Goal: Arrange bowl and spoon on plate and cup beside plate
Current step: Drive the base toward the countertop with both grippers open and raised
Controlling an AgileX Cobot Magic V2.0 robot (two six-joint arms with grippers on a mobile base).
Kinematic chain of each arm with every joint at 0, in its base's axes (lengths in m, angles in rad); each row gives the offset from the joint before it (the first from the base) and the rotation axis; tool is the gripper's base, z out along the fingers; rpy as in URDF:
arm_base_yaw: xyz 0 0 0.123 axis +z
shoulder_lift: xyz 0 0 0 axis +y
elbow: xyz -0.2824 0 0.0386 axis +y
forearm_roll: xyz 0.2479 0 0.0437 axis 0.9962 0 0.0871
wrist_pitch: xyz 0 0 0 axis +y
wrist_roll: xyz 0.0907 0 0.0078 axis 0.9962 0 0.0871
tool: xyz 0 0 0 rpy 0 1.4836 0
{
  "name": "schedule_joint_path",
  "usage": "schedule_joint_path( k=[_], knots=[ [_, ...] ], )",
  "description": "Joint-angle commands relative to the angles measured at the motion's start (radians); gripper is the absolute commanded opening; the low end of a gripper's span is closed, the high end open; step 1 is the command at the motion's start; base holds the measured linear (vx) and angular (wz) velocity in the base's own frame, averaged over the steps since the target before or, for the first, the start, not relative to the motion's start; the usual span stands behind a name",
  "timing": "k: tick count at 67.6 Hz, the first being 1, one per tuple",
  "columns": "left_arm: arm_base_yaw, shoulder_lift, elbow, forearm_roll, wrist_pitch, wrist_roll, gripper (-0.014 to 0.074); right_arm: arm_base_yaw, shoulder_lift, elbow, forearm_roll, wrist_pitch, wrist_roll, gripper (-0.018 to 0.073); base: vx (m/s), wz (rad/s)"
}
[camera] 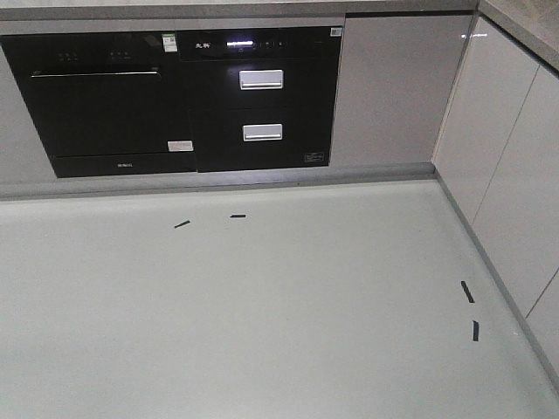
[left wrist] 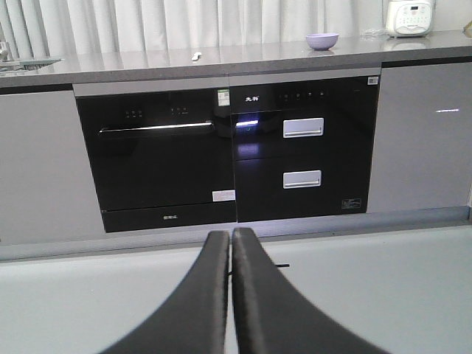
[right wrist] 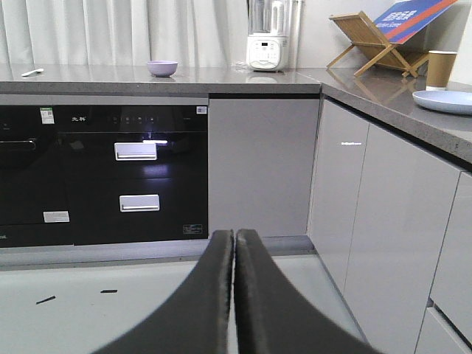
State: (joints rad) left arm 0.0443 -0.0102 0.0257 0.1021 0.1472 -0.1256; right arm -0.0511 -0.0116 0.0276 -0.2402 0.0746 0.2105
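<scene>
**Both claws closed and empty; tableware up on the counters**

Observed left gripper [left wrist: 231, 236] with fingers pressed flat together, nothing held. Found the same at right gripper [right wrist: 234, 234]: closed, empty, high above the pale floor [right wrist: 88, 310].

Located bowl [right wrist: 162, 68] far ahead of the right claw, up and to its left, on the grey countertop [right wrist: 110, 76]. Spotted spoon [right wrist: 32, 72] on that countertop, farther left, well apart from bowl. Logged plate [right wrist: 446, 101] up and to the right of the right claw, on the side counter [right wrist: 383, 92], with cup [right wrist: 441, 70] upright just behind it.

Could not read the white lettering [left wrist: 254, 98] on the black appliance fronts [left wrist: 155, 169]; too small. Found green-and-white sticker [left wrist: 223, 96] likewise illegible. Noted blue sign [right wrist: 413, 16] with white print, unreadable.
</scene>
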Motion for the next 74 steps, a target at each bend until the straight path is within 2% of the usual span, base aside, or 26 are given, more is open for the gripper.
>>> schedule_joint_path(
  k=[1,74],
  knots=[
    [-0.001,-0.012,-0.008,-0.001,-0.069,-0.008,-0.0006,-0.005,-0.009,0.004,-0.007,-0.075,-0.001,-0.0003,0.0,0.0],
    [-0.001,-0.012,-0.008,-0.001,-0.069,-0.008,-0.0006,-0.005,-0.009,0.004,-0.007,-0.075,-0.001,-0.0003,0.0,0.0]
  ],
)
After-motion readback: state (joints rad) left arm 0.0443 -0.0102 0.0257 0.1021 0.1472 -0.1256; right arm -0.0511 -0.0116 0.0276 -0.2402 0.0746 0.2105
